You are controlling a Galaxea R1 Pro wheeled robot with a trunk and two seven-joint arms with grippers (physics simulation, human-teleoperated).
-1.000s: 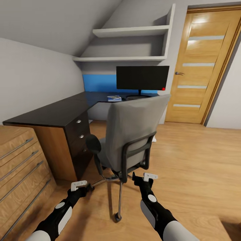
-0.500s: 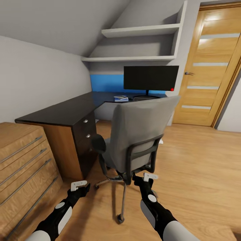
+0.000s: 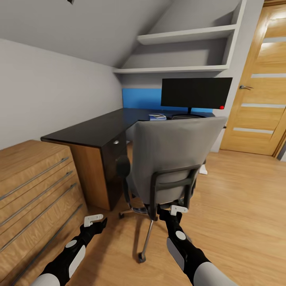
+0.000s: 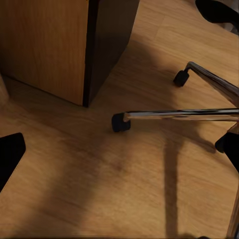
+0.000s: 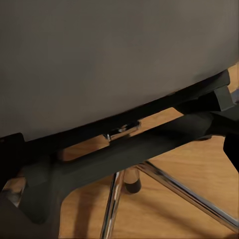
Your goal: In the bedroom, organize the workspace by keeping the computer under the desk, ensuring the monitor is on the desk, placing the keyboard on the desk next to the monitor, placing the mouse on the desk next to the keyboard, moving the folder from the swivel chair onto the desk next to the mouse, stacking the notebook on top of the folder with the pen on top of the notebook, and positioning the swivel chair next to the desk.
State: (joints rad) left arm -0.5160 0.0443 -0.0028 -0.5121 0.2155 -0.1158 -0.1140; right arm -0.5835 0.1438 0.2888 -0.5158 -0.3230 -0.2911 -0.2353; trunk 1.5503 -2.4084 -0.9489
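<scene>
Right tool [image 3: 173, 211]: low, just behind the swivel chair [image 3: 174, 153], right at the black frame under its backrest; whether its fingers are apart or closed on the frame cannot be told.
Left tool [image 3: 96, 221]: hangs over bare floor beside the chair's chrome base [image 4: 179, 115]; holds nothing, though how far open it is cannot be told.
Swivel chair: back turned to the robot, just beside the surface [image 3: 89, 133] and its drawer block; the seat is hidden, so the folder cannot be seen.
Monitor [image 3: 196, 93]: upright on the far stretch of the surface, a small bluish item [image 3: 157, 117] near its foot.
Step in hand: likely handling the chair from behind.
Next move: probably calls for a firm hold on the frame, or a way round to the seat.
</scene>
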